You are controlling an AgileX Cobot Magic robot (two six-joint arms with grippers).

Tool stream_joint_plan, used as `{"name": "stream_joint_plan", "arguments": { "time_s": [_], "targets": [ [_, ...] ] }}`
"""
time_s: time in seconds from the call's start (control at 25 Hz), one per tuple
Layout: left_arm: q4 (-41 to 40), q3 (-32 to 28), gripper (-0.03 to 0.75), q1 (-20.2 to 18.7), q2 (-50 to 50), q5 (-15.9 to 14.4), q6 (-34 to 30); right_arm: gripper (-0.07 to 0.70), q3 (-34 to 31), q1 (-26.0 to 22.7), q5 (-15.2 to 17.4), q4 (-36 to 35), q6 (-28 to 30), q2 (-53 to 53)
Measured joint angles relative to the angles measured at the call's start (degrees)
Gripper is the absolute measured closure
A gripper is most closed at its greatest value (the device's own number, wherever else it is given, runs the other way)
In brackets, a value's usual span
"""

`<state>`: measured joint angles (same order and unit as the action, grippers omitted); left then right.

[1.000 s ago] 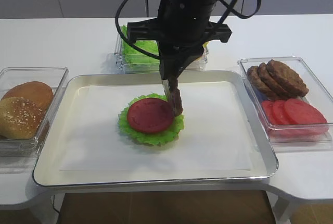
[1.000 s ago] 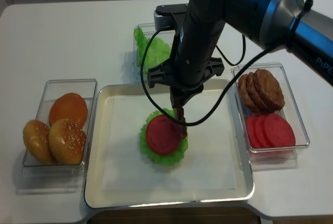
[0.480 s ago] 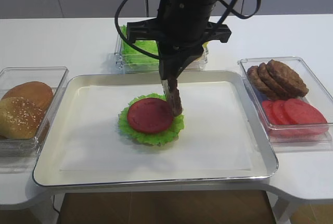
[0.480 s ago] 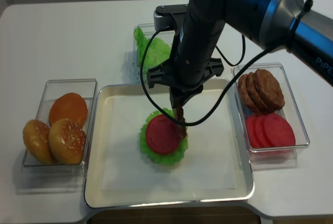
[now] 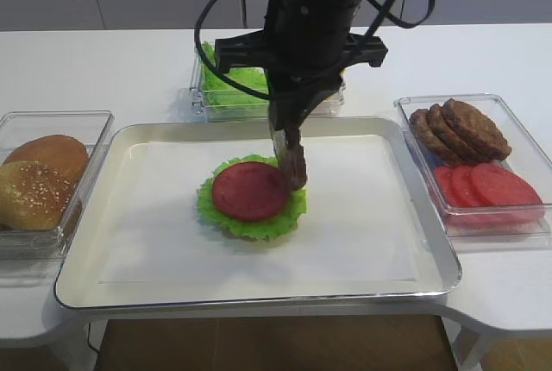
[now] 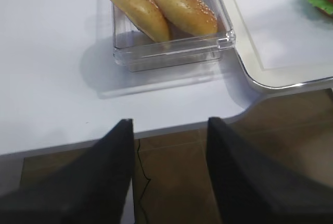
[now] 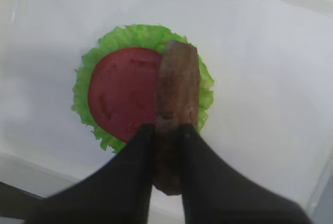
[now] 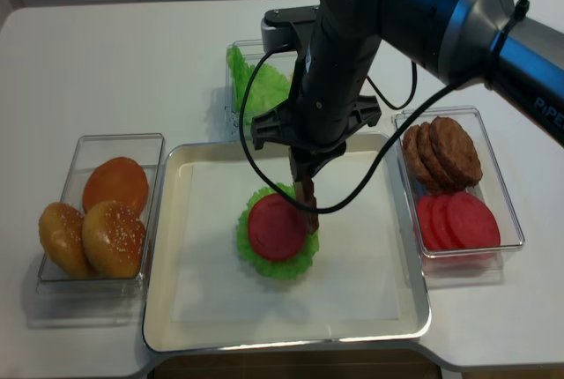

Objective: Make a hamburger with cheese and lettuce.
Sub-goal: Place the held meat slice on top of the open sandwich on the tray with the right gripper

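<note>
hamburger (image 5: 251, 199) sits on the white paper lining the metal tray (image 5: 414, 285), a little left of the tray's middle. its top layer is a red tomato disc (image 7: 122, 95) with frilly lettuce (image 7: 83, 107) showing all round the rim.

right gripper (image 7: 165, 130) hangs over the stack's right edge, fingers narrow and pinched on a brown patty (image 7: 177, 99) held on edge, nearly upright. in the front view the patty's lower end reaches the tomato's right rim; cannot tell whether it touches.

left gripper (image 6: 169, 146) is well off to the left, out over the near table edge, its two dark fingers (image 6: 109, 172) spread wide with nothing between them. just beyond it is the clear bun box (image 6: 171, 52) holding sesame buns (image 6: 184, 8).

far side, behind the tray: a clear box of loose green leaves (image 8: 256, 88), mostly hidden by the arm. cheese not made out in any view.

right of the tray: a clear box (image 5: 526, 125) with overlapping spare patties (image 5: 457, 129) at the far end and tomato slices (image 5: 487, 185) at the near end.
</note>
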<state>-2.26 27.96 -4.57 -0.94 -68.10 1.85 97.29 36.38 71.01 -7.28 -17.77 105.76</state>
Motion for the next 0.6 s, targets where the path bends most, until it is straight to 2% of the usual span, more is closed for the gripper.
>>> {"name": "stream_joint_plan", "arguments": {
  "time_s": [0.6],
  "targets": [
    [0.00, 0.00, 0.373, 0.00, 0.00, 0.00, 0.00, 0.505, 1.51, 0.00, 0.10, 2.04, 0.00, 0.00]
  ]
}}
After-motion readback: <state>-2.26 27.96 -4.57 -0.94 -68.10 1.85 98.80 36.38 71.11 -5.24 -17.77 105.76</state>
